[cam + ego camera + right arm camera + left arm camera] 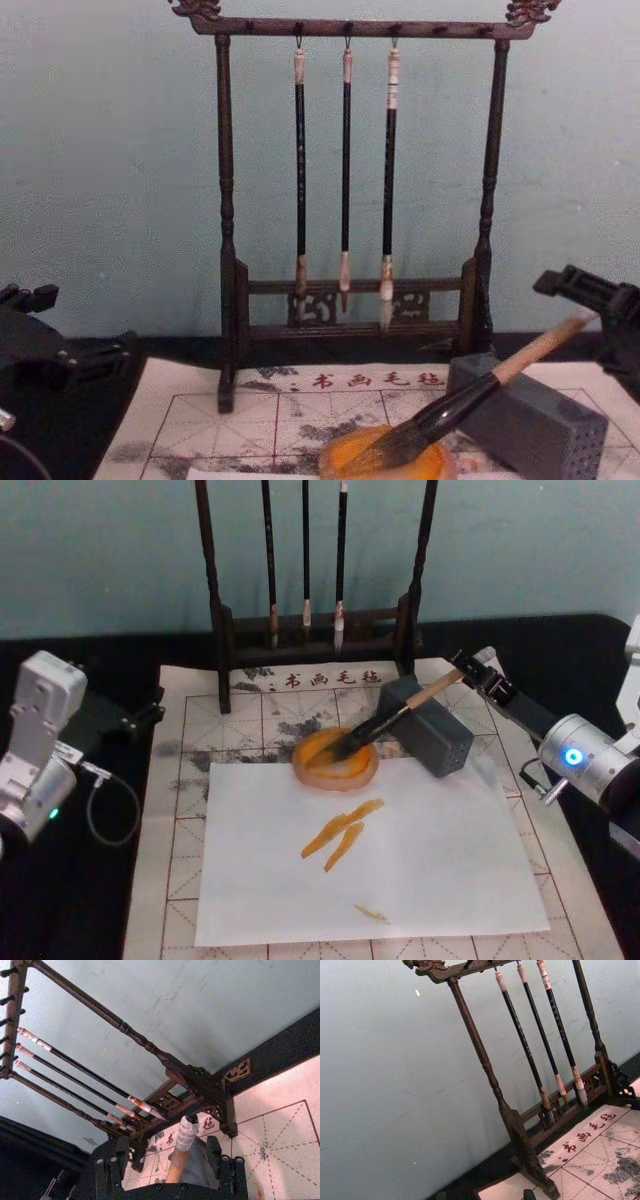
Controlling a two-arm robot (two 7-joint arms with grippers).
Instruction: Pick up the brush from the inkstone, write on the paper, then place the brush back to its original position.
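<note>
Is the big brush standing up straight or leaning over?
Leaning over. The brush slants: its bristles sit in the orange dish, and its handle rests on the grey block. The right gripper straddles its end.

Right arm (575,755): I am reaching in from the right edge toward the far side. Right gripper (470,672): I am keeping it low, fingers (216,1157) spread well apart. Left arm (40,740): I am resting it parked at the left edge, left gripper (120,718) pointing inward.
</note>
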